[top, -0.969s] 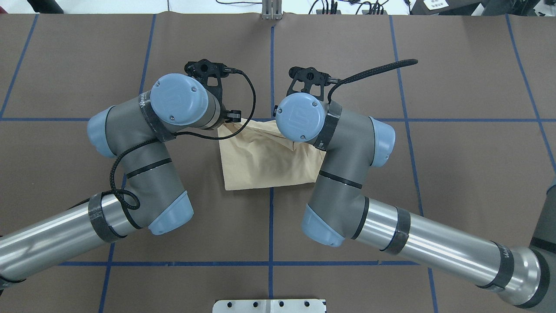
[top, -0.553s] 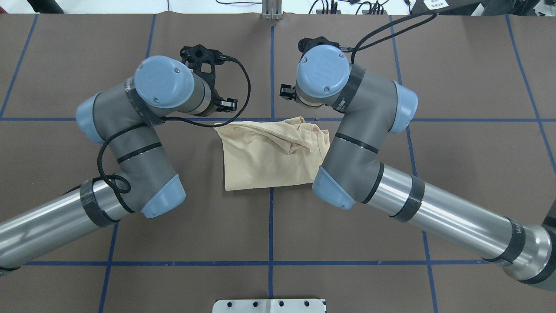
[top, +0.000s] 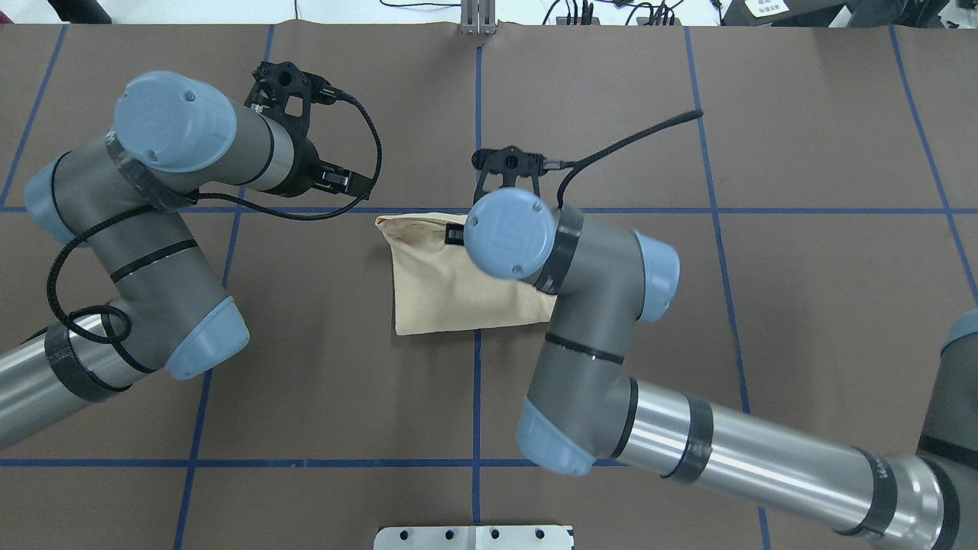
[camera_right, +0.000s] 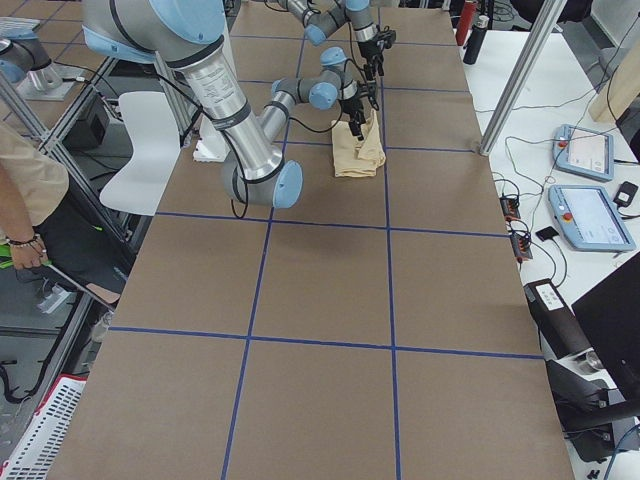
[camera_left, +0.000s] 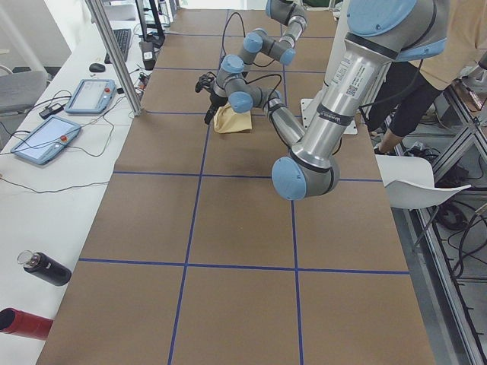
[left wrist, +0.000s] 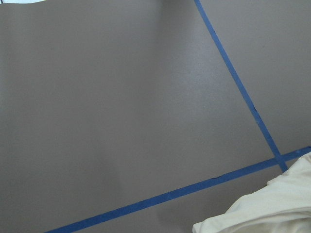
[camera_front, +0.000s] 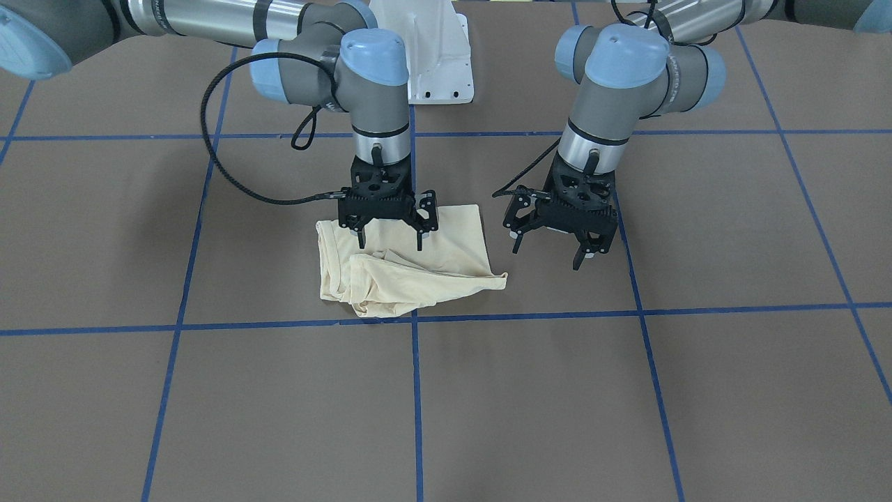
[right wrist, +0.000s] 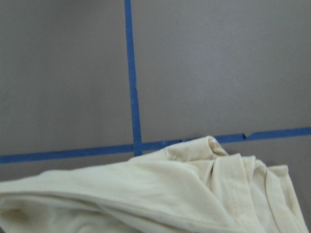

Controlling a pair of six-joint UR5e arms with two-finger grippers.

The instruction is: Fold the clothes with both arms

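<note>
Bright, diffuse lighting from above in every view. Soft, blurred-edged shadows on the table (camera_front: 104, 209) beside each arm. Shirt (top: 451, 298) dulled to tan in the overhead view, shaded beneath the right arm (top: 581, 305); paler cream in the front-facing view. Long streaks of glare along that arm's bare metal. Washed-out white strip along the overhead view's top edge. Wrist views cooler, greyer and slightly soft in focus. Wide-angle stretching towards the edges of both side views.
</note>
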